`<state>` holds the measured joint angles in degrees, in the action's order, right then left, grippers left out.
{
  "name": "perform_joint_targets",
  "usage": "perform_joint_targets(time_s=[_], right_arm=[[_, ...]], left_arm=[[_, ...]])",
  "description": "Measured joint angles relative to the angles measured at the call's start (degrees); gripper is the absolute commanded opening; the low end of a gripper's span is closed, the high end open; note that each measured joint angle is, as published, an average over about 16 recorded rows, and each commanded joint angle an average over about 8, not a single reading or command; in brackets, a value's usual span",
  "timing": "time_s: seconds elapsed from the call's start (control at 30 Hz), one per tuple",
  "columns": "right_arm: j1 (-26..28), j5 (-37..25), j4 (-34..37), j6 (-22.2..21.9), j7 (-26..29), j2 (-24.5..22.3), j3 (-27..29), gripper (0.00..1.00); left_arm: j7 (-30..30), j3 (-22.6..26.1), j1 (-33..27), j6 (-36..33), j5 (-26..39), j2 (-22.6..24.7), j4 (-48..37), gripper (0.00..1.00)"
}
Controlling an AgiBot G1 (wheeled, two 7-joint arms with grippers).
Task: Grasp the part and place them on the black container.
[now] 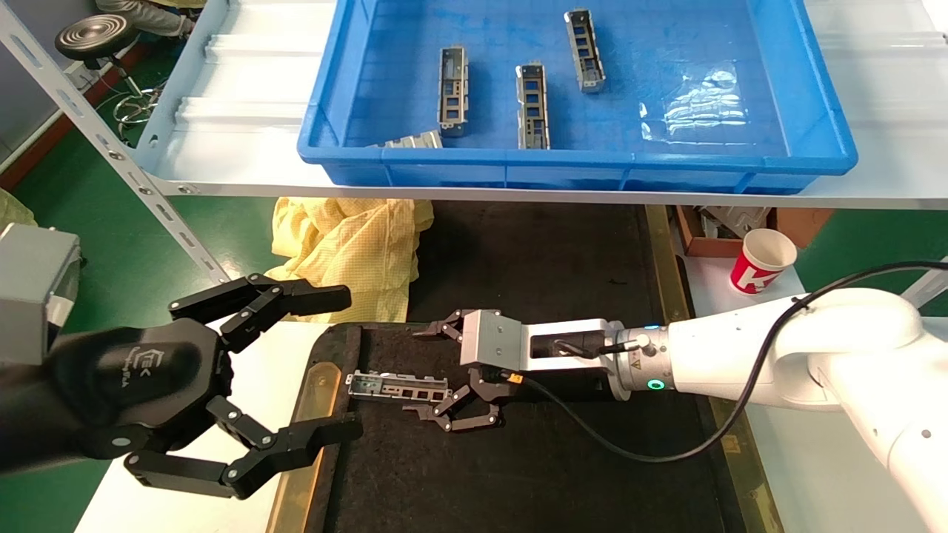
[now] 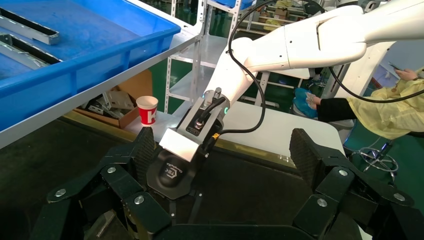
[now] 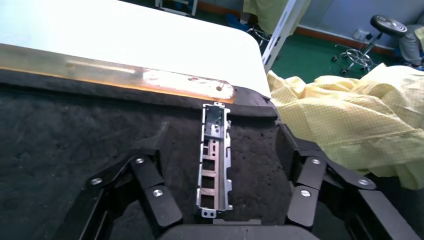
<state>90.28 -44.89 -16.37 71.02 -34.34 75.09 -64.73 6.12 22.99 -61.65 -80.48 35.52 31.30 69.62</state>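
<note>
Head view: the right gripper (image 1: 438,377) reaches low across the black container (image 1: 563,459), its jaws spread wide, one finger on either side of the part (image 1: 398,386), which lies flat on the felt near the container's left brass strip (image 1: 320,392). Nothing is clamped. If this is a release, the clean move is to lift straight up so neither finger drags the part; if a regrasp, close evenly across its narrow width. The left gripper (image 1: 296,370) hangs idle over the white desk (image 1: 244,392) at the container's left edge, jaws wide and holding nothing. Up on the shelf, the blue bin (image 1: 578,159) holds more parts (image 1: 453,90).

Left wrist view: the left gripper's open fingers (image 2: 145,150) frame the right arm (image 2: 300,45); a red paper cup (image 2: 147,110) stands beyond.

Right wrist view: the part (image 3: 215,160) lies between the spread fingers (image 3: 150,185), lengthwise towards the brass strip (image 3: 125,75). A yellow garment (image 3: 350,120) is heaped beside the container.
</note>
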Motion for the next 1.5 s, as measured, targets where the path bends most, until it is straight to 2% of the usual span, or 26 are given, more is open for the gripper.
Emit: perform_joint_targets(time_s=[1.5], right_arm=[[-0.09, -0.61, -0.37, -1.16, -0.12, 0.34, -0.23, 1.0]], left_arm=[[0.0, 0.0, 0.0, 0.0, 0.0, 0.0, 0.0, 1.0]])
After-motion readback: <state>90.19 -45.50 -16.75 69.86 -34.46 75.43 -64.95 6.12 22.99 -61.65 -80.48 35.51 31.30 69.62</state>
